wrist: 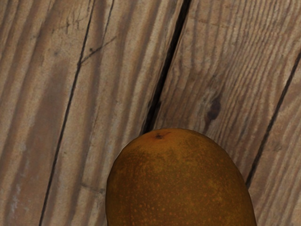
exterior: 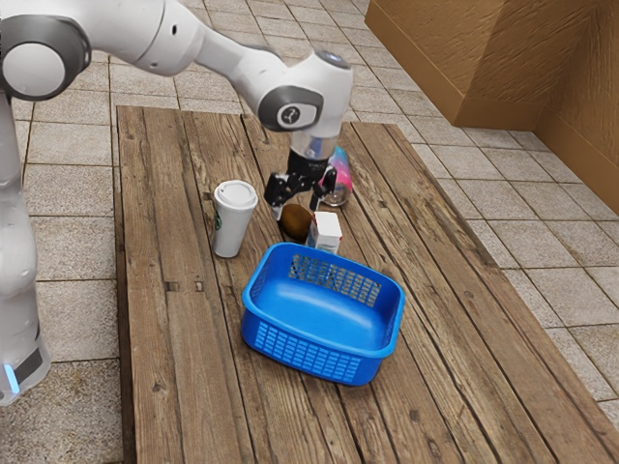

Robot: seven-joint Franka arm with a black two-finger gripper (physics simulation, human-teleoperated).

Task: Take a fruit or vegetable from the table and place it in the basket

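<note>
From where I stand, the arm (exterior: 184, 41) comes in at the exterior view's left, over the wooden table (exterior: 174, 367). First along is a white lidded cup (exterior: 235, 220), upright, a dark green mark cut off at its side. Next, the gripper (exterior: 296, 207) points down with its jaws parted wide, one to each side of the mango (exterior: 296, 223) just below. The mango lies on the table, between the cup and a small white carton (exterior: 326, 233); its top is partly covered by the gripper, and its exterior outline is too small to give its axis. In the wrist view its rounded, stem-scarred end points out from under the hand to the dark seam (wrist: 164, 75) between two boards; the long axis runs back beneath the hand, where the other end is cut off. The blue basket (exterior: 324, 365) sits near the mango, its far rim hiding the carton's foot. Farthest right, something pink and blue (exterior: 341, 174) is partly behind the gripper, and I can't make out what it is.
</note>
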